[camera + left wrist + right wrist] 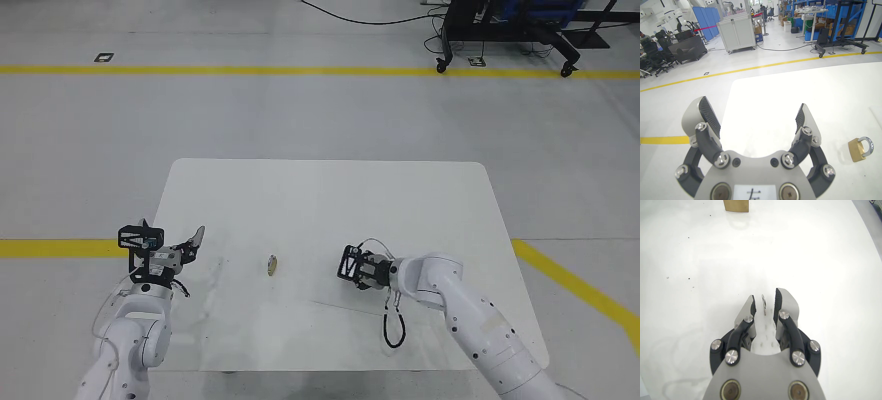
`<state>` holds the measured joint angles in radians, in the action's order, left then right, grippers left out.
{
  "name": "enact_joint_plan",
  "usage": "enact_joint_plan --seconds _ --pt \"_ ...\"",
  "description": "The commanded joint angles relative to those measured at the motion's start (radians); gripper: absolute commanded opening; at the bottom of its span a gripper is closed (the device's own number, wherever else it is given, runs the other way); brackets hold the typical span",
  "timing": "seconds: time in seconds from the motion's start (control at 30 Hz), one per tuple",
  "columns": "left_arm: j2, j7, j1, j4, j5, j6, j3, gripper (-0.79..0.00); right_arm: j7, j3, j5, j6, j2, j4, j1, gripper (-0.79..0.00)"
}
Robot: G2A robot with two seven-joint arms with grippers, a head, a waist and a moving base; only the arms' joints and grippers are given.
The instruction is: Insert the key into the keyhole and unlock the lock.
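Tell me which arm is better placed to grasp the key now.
Right. The right gripper has its open fingers on both sides of the key, apparently not touching it. The left gripper is open over the table, and the lock lies between it and the key.

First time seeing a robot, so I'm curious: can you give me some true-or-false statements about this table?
The brass padlock lies on the white table between the two arms. True.
The key is already in the padlock. False: it sits between the right gripper's fingers, away from the padlock.
The left gripper holds the padlock. False: its fingers are open and empty.
No gripper touches the padlock. True.
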<state>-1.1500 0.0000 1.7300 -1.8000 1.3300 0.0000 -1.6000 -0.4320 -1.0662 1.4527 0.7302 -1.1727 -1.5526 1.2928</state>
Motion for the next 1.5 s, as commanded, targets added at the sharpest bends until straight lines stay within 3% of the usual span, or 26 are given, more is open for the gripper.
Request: enact_joint_plan --seconds 0.0,0.23,0.5,0.83,1.17,1.47 --pt "0.0 0.0 0.0 0.0 0.0 0.0 0.0 0.0 0.01 -0.003 -0.004 0.011 0.002 -0.003 0.0 -0.785" --pt "0.0 0.0 0.0 0.0 0.0 0.0 0.0 0.0 0.095 -0.047 -0.007 0.063 0.019 -0.029 0.025 -0.785" --pt "0.0 0.0 0.0 0.0 0.0 0.0 0.0 0.0 0.309 -0.108 -0.043 0.131 0.036 0.01 0.048 -0.785" --pt "0.0 0.0 0.0 0.0 0.0 0.0 0.0 0.0 0.309 -0.108 -0.043 0.131 0.036 0.01 0.048 -0.785" --pt "0.0 0.0 0.0 0.0 0.0 0.0 0.0 0.0 0.515 -0.079 -0.123 0.102 0.023 -0.045 -0.006 -0.785" --pt "0.0 0.0 0.0 0.0 0.0 0.0 0.0 0.0 0.526 -0.083 -0.132 0.106 0.024 -0.052 -0.006 -0.785"
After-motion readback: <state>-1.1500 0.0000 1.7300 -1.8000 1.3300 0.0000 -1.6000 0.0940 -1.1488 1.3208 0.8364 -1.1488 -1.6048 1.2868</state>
